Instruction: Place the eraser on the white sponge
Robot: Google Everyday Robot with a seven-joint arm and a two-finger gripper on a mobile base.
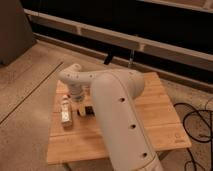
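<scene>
Right, mid-frame now: big white plastic robot arm (120,115) rises from the bottom centre, bends at the elbow and reaches over to the left, wrist pointing down w/ the two-finger gripper (80,110) low over the left part of the light wooden plank table (160,100). Jaws apart, hand released, nothing clamped between them as far as I can see. Small dark rectangular eraser (89,110) lies on the tabletop just right of the gripper, tucked close to the arm's left edge; can't tell if a finger touches it. Pale white oblong sponge (65,117) sits on the left side of the table, lengthwise toward the camera, just left of the gripper. So gripper is between the two, eraser and sponge apart, eraser not on the sponge. Something small and pale rests at the sponge's far end, too blurry to name. Middle of the table is mostly hidden behind the arm's thick upper link. Black cables (197,120) loop on the speckled floor (30,90) at the right edge of the frame. Dark wall w/ pale horizontal rails (165,42) runs across the top.
</scene>
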